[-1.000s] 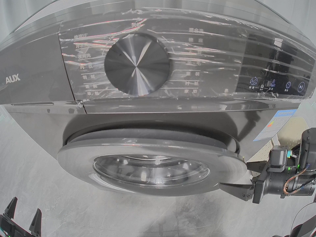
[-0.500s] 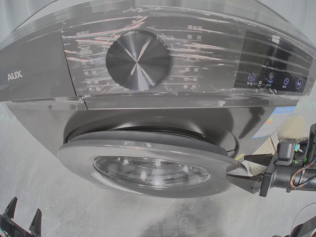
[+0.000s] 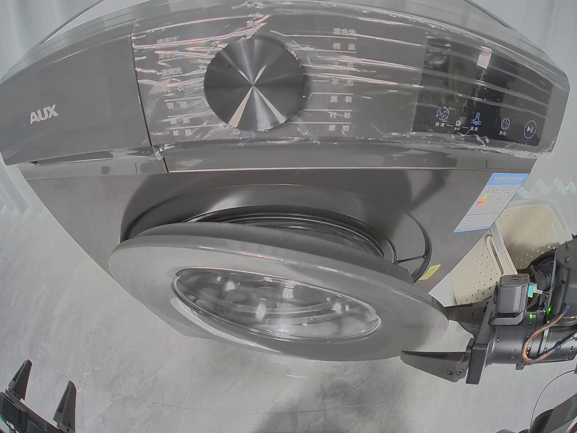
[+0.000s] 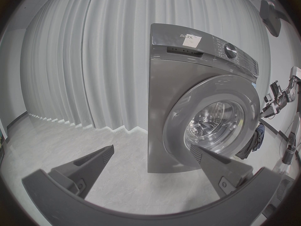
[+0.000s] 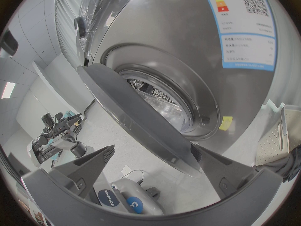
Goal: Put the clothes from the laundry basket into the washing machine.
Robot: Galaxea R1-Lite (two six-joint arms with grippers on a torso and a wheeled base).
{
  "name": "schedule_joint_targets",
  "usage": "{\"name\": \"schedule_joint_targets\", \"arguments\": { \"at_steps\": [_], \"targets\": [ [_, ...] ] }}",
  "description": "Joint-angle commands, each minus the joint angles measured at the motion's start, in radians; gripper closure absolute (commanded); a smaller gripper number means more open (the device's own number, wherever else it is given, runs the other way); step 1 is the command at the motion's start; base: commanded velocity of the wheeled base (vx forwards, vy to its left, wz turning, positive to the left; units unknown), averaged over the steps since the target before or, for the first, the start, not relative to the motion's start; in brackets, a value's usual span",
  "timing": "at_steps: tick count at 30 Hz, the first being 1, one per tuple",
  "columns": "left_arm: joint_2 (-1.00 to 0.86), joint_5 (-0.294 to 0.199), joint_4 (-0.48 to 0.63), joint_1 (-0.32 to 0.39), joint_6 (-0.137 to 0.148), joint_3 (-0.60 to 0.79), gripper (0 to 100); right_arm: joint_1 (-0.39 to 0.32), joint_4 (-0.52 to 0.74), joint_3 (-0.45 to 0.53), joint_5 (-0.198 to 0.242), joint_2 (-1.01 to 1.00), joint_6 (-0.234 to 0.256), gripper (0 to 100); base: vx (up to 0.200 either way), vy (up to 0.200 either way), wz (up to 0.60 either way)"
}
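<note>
Nearest, at the lower left of the head view, the left tool (image 3: 42,386) hangs low over the floor with its fingers spread and nothing between them. At the lower right the right tool (image 3: 430,335) is also wide open. Its two fingers straddle the free edge of the door (image 3: 180,254) without closing on it, and the rim runs between them. Over the past second the door has swung farther out from the washing machine (image 3: 288,181). A second ago it lay almost flush against the front; now a clear gap shows behind it, with the metal drum (image 3: 336,236) visible through it. The whole head view has shifted a little as well, but the gap itself has grown. I judge the opening step under way rather than finished; the door probably needs more swing before anything can be loaded. Beyond the right tool, at the right edge beside the machine, stands the cream perforated laundry basket (image 3: 529,236). The clothes (image 5: 290,168) are a dark, limp, crumpled bundle draped over its rim, and as far as can be seen none are in the drum.
</note>
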Motion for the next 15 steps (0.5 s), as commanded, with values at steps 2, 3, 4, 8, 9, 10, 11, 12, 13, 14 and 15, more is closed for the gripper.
{"name": "schedule_joint_targets", "arguments": {
  "at_steps": [2, 3, 4, 8, 9, 10, 11, 12, 13, 14, 15],
  "targets": [
    [-0.013, 0.001, 0.001, 0.000, 0.002, 0.015, 0, -0.010, -0.002, 0.021, 0.009, -0.052, -0.009, 0, 0.000, 0.000, 0.00],
    [-0.013, 0.001, 0.001, 0.000, 0.002, 0.015, 0, -0.012, -0.002, 0.013, 0.009, -0.047, -0.013, 0, 0.000, 0.000, 0.00],
    [-0.013, 0.001, 0.001, 0.000, 0.002, 0.015, 0, -0.018, -0.002, 0.001, 0.008, -0.040, -0.021, 0, 0.000, 0.000, 0.00],
    [-0.013, 0.001, -0.001, 0.000, 0.002, 0.015, 0, -0.039, -0.003, -0.033, 0.008, 0.002, -0.036, 0, -0.200, 0.000, 0.00],
    [-0.013, 0.001, -0.001, 0.000, 0.000, 0.015, 0, -0.039, -0.002, -0.039, 0.008, 0.017, -0.042, 0, -0.200, 0.000, 0.00],
    [-0.013, 0.001, 0.001, 0.000, 0.000, 0.015, 0, -0.039, -0.002, -0.041, 0.008, 0.026, -0.044, 0, -0.200, 0.000, 0.00],
    [-0.013, 0.001, 0.001, 0.000, 0.000, 0.015, 0, -0.039, -0.003, -0.042, 0.008, 0.032, -0.044, 0, 0.000, 0.000, 0.00],
    [-0.013, 0.001, -0.001, 0.000, 0.000, 0.015, 0, -0.039, -0.003, -0.042, 0.008, 0.043, -0.042, 0, 0.000, 0.000, 0.00],
    [-0.013, 0.001, -0.001, 0.000, 0.000, 0.015, 0, -0.039, -0.003, -0.042, 0.008, 0.045, -0.042, 0, 0.000, 0.000, 0.00],
    [-0.013, 0.001, 0.001, 0.000, 0.000, 0.015, 0, -0.038, -0.003, -0.041, 0.008, 0.055, -0.039, 0, 0.000, 0.000, 0.00],
    [-0.013, 0.001, -0.001, 0.000, 0.000, 0.015, 0, -0.035, -0.003, -0.041, 0.009, 0.063, -0.039, 0, 0.000, 0.000, 0.00]
  ]
}}
